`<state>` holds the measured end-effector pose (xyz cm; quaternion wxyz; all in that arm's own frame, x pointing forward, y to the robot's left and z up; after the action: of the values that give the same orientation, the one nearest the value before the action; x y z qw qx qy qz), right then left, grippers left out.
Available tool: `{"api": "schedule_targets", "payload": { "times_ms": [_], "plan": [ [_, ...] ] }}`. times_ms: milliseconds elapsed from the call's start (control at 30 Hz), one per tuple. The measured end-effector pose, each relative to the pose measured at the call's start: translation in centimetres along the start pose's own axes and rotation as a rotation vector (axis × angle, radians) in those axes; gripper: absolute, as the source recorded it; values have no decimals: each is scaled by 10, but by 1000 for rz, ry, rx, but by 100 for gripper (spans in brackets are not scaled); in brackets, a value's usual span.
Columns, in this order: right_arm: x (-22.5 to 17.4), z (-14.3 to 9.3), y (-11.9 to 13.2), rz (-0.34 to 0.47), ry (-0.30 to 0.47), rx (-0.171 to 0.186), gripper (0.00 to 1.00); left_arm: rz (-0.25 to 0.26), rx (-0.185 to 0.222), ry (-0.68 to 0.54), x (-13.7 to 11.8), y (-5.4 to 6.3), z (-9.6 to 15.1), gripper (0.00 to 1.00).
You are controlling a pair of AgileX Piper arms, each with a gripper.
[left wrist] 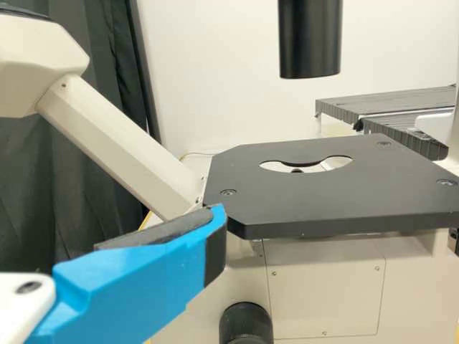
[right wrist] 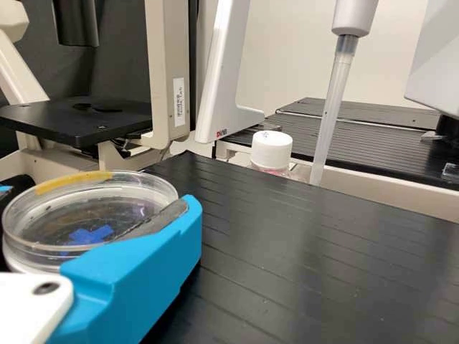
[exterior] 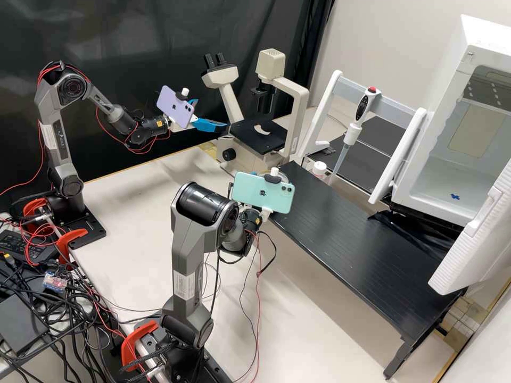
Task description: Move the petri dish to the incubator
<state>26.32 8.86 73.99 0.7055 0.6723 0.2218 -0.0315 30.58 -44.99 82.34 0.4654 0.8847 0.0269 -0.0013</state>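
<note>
Gleaming — clear petri dish (right wrist: 86,215), yellow-marked

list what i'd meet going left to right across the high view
Black power adapter, purple smartphone, inverted microscope, white-capped bottle, electronic pipette, incubator.

Clear petri dish (right wrist: 68,204) lies between fingers (right wrist: 143,269), incubator (exterior: 487,34) open.

Black table (exterior: 340,229) on pale bench (exterior: 128,213)
</note>
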Motion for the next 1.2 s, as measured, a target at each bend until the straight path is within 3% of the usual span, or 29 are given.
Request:
{"api": "schedule_targets", "payload": {
  "times_ms": [233,433,667,867,1033,1200],
  "plan": [
    [-4,6,14,46,-20,-7,0,0,0,0,0,0,0,100],
    [-13,26,38,133,-111,9,0,0,0,0,0,0,0,100],
    [-33,60,76,270,-223,55,0,0,0,0,0,0,0,100],
    [-47,83,122,421,-277,62,0,0,0,0,0,0,0,100],
    [-49,88,155,521,-276,30,0,0,0,0,0,0,0,100],
    [-37,95,176,556,-291,-10,0,0,0,0,0,0,0,100]
  ]
}}
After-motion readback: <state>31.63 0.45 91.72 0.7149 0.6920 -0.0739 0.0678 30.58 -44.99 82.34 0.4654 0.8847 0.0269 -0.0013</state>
